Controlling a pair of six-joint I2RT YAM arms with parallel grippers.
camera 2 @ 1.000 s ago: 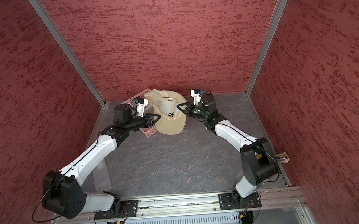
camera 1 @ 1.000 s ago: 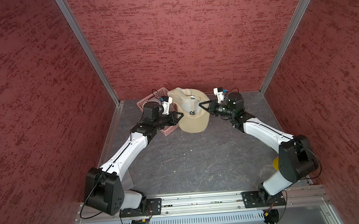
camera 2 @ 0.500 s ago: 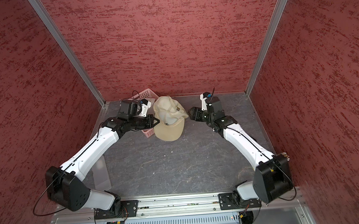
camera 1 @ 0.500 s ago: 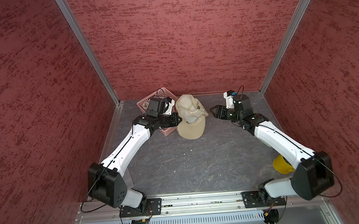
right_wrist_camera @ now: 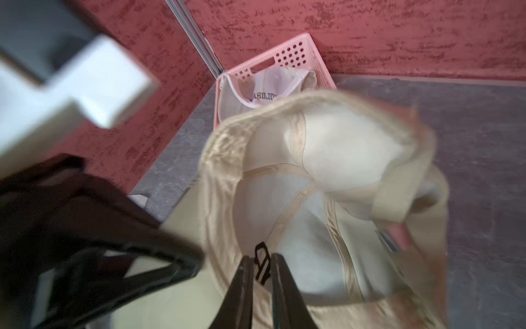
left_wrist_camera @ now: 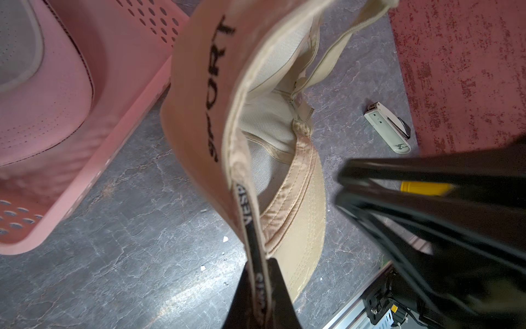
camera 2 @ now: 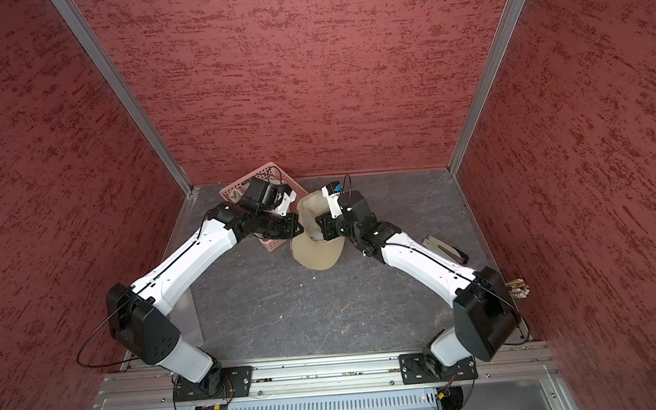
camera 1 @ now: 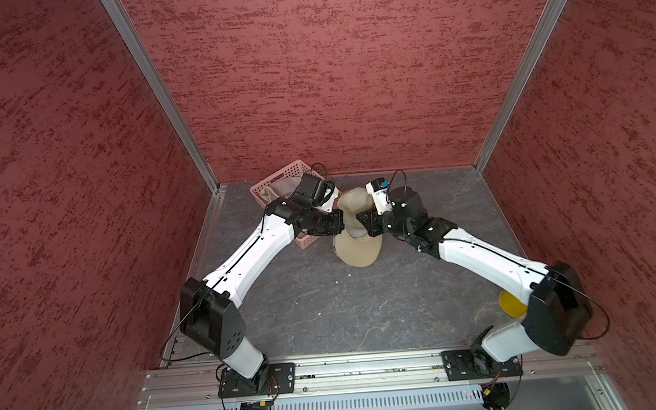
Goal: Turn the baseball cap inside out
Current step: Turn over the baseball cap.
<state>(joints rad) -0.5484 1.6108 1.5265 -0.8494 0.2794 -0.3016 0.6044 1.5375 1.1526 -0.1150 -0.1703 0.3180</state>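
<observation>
Left tool was clamped narrow on the baseball cap (camera 1: 358, 247), which was held by it over the surface (camera 1: 326, 306); left tool (left_wrist_camera: 257, 287) was set on the rim edge, right tool (right_wrist_camera: 260, 273) was free at the cap's opening; the crown was judged light and soft, the brim stiff; the rim hem was deemed the best hold.

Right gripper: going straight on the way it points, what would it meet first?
Likely the pale lining inside the baseball cap: the right gripper holds nothing, pointing into the crown. Depth blurred.

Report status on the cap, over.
Left gripper shut on baseball cap rim, right gripper slightly open, holding nothing. Crown not yet inverted. Nearby: pink basket beside left gripper.
</observation>
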